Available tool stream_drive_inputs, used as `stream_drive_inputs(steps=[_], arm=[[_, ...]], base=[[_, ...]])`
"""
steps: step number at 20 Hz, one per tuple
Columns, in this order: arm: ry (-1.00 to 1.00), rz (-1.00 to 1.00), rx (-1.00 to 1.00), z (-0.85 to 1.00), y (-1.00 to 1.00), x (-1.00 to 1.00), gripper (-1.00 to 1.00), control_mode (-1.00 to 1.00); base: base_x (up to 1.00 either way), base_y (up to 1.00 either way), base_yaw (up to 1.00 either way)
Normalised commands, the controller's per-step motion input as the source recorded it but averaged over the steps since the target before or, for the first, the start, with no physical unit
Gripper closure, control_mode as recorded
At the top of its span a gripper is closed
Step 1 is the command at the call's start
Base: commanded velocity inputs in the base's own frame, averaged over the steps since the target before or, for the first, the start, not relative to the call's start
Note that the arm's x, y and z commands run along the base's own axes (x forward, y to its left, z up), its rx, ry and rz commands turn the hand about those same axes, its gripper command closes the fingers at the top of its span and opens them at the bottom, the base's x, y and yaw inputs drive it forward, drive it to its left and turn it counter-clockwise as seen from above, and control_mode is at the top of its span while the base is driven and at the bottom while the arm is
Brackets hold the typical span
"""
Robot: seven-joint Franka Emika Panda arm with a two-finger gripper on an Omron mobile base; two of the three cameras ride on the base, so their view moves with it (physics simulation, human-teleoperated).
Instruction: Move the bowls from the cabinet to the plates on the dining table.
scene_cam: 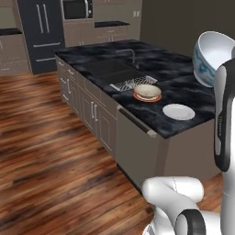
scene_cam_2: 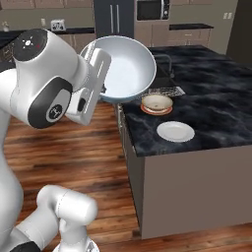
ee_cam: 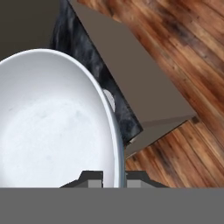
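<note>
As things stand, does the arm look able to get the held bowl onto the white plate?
Probably yes: the white plate lies bare near the island's edge, beside the cream bowl, and nothing stands between it and the blue-patterned bowl.

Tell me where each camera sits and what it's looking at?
Left base view: behind the arm's left, facing the dining table; white arm at right.
Right base view: behind its right, facing the same table; arm at left.
Hand view: on the hand, looking along the fingers clamped on the blue-patterned bowl.
Both base views share the white plate and the cream bowl on the orange plate.
</note>
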Motion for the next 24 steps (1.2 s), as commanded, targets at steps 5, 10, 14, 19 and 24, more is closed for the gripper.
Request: stream_drive_inputs(steps=[5, 10, 14, 19, 24], arm=[[0.00, 0.00, 0.00, 0.00, 0.00, 0.00, 1.00, 1.00], [0.00, 0.00, 0.00, 0.00, 0.00, 0.00, 1.00, 1.00], [0.00, 0.00, 0.00, 0.00, 0.00, 0.00, 1.00, 1.00], [0.00, 0.00, 0.00, 0.00, 0.00, 0.00, 1.00, 1.00], [0.00, 0.00, 0.00, 0.00, 0.00, 0.00, 1.00, 1.00]], base=[[0.58, -0.31, 0.00], [0.47, -0.32, 0.03], [0.41, -0.24, 0.08], [0.50, -0.16, 0.09], [0.49, -0.09, 0.12]])
